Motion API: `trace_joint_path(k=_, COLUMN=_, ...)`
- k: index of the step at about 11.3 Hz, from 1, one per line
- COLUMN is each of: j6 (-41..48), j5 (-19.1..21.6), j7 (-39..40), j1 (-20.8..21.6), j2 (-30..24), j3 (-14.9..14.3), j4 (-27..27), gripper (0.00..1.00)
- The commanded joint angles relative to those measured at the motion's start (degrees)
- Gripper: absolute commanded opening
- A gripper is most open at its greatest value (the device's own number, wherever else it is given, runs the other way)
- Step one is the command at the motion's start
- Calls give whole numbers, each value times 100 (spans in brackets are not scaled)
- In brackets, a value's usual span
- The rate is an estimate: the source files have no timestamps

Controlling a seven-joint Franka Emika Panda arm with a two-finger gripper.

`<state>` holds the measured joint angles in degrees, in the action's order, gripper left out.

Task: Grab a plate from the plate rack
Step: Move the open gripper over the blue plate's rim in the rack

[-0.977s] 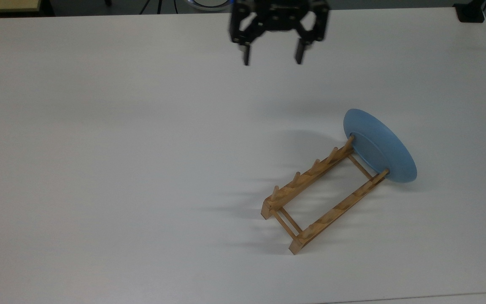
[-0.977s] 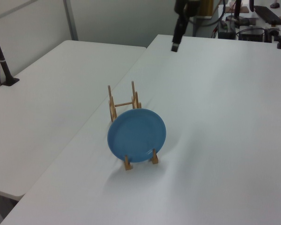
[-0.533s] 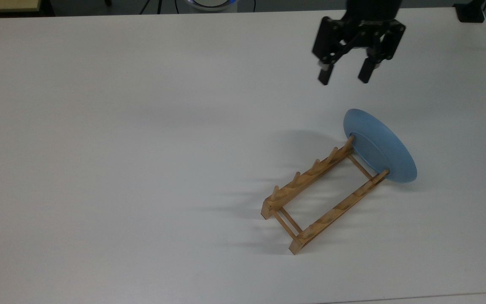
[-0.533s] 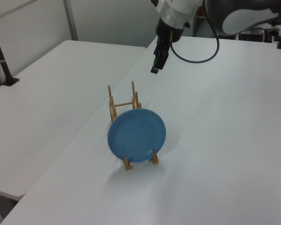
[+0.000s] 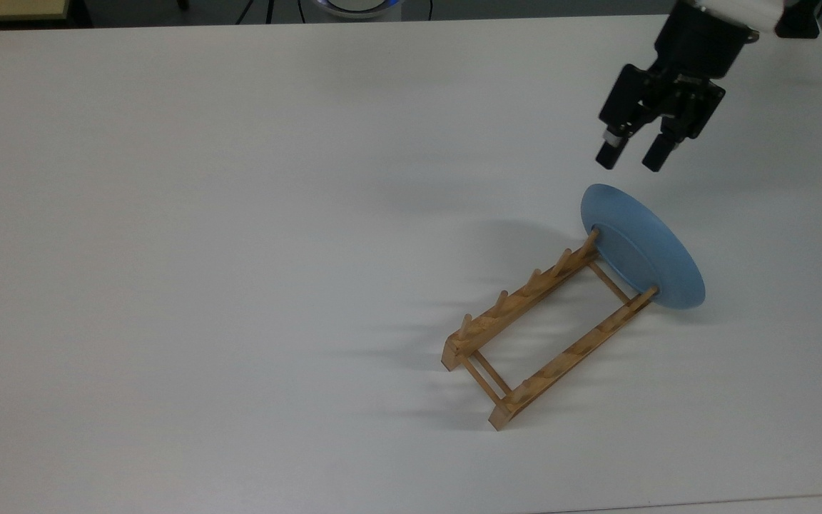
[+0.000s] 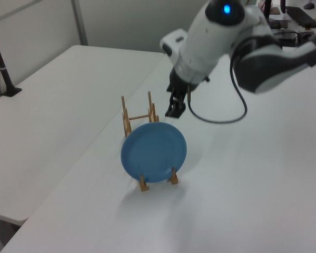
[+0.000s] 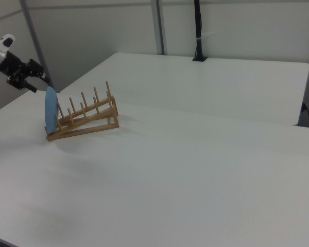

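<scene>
Hovering above the white worktop (image 5: 240, 214), near its far right corner in the top view: the hand (image 5: 632, 158), black, fingers parted with a clear gap, gripping nothing. Just short of the plate (image 5: 645, 250), apart from it, not touching.

Standing on edge in the end slot of the plate rack (image 5: 545, 332): one light-blue plate, leaning against the last pair of pegs, lower rim down between the two rails. In the left view, plate face (image 6: 154, 152) turned to the camera, rack (image 6: 138, 117) stretching away behind it, hand (image 6: 174, 109) beyond the upper rim. In the right view, plate (image 7: 51, 110) seen thin and edge-on at the rack's (image 7: 85, 117) low end, hand (image 7: 32, 83) above and beside it.

Judged to be the approach, with the grasp yet to come. Best done by turning the fingers to straddle the top rim, one finger on each face, in line with the plate's lean. Coming down onto the upper edge only, clear of the pegs. Closing firmly, since the glaze looks slippery. Lifting along the slot's direction, not sideways, so as not to drag or tip the light rack.

Counted: one plate, one rack with two rails, one hand, one arm.
</scene>
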<state>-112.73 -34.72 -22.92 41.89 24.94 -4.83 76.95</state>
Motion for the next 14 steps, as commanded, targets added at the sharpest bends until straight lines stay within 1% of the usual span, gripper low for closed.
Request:
trace_joint_path(k=1, j6=-30, j5=-219, j7=-72, j1=196, j2=89, j3=-27, j4=-57, gripper=81)
trace_joint_path(k=3, j6=-39, j5=-447, j7=-90, j1=214, j2=300, j3=-27, j4=-57, gripper=77)
trace_joint_path(k=4, j6=-47, j5=-535, j7=-90, j1=205, j2=379, j3=-27, j4=-75, gripper=74)
trace_joint_path(k=5, j6=-56, j5=-579, j7=-90, j1=205, j2=388, j3=-27, j4=-75, gripper=73)
trace_joint_path(k=7, j6=-56, j5=-597, j7=-125, j1=214, j2=389, j3=-18, j4=-66, gripper=68)
trace_joint_path(k=9, j6=-161, j5=-807, j7=-501, j1=205, j2=511, j3=-18, j4=-57, gripper=64)
trace_joint_path(k=10, j6=-205, j5=-1052, j7=-746, j1=205, j2=616, j3=-9, j4=-49, gripper=62)
trace_joint_path(k=12, j6=-223, j5=-1299, j7=-950, j1=161, j2=679, j3=78, j4=-48, gripper=55)
trace_joint_path(k=13, j6=-223, j5=-1300, j7=-960, j1=152, j2=679, j3=87, j4=-48, gripper=55)
trace_joint_path(k=14, j6=-223, j5=-1309, j7=-960, j1=152, j2=679, j3=87, j4=-48, gripper=49)
